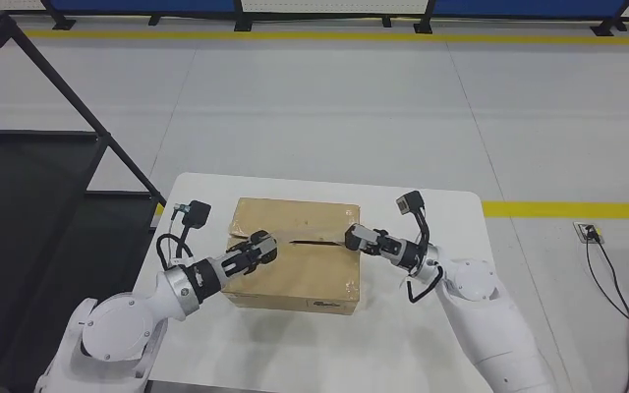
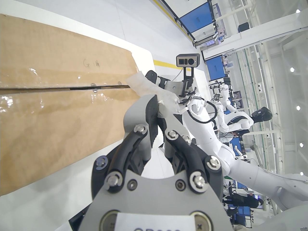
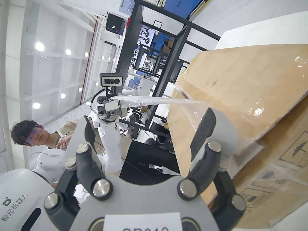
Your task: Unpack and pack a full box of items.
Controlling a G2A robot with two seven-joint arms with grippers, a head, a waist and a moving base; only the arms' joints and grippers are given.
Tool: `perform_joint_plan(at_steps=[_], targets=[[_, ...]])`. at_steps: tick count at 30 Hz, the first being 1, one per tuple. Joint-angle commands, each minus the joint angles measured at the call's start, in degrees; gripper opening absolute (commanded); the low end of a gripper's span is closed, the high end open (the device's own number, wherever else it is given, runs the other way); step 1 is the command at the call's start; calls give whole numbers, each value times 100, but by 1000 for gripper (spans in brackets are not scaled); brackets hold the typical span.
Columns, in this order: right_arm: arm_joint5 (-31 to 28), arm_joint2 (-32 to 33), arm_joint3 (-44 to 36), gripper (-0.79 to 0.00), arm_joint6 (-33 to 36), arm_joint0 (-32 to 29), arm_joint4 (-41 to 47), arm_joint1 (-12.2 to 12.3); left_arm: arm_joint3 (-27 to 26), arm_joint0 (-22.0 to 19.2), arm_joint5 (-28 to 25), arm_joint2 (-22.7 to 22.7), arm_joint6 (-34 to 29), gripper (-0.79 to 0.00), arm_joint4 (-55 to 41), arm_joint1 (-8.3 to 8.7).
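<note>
The left gripper [image 2: 159, 111] has its jaws clenched on a strip of clear tape [image 2: 146, 86]. The strip runs stretched above the seam to the end of the cardboard box [image 1: 295, 275] on the right arm's side, where it is attached. The right gripper [image 3: 146, 121] has its jaws spread wide with nothing between them, just beside that end, and the box lies with flaps down on the white table [image 1: 413, 334].

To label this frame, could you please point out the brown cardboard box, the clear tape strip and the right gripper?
brown cardboard box [image 1: 300, 275], top view, top face.
clear tape strip [image 3: 154, 100], right wrist view, mid-span.
right gripper [image 3: 146, 115], right wrist view, midway between fingertips.
</note>
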Motion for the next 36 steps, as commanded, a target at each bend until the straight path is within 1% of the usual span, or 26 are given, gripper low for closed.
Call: perform_joint_plan(at_steps=[1,3,7,14,19,25,32,36], targets=[[0,-14,22,0,13,15,30,3,0,0,0,0,0,-785,0,0],[-5,-41,42,0,1,36,41,3,59,77,124,34,19,-785,-179,-9],[-7,-97,64,0,-15,72,59,4,40,36,500,2,59,-785,-639,-19],[-46,-159,87,0,-39,103,103,11,105,-138,1374,-44,-21,-785,-1446,-28],[-49,-224,155,0,-22,172,156,9,160,-330,2104,-96,-134,-785,-1895,-14],[-49,-316,246,0,-12,258,185,1,306,-538,2820,-147,-160,-785,-2505,-5],[-145,-350,274,0,6,281,266,7,485,-710,3431,-190,-61,-785,-3127,8],[-286,-332,261,0,-30,240,378,13,537,-787,3649,-209,79,-785,-3390,17]])
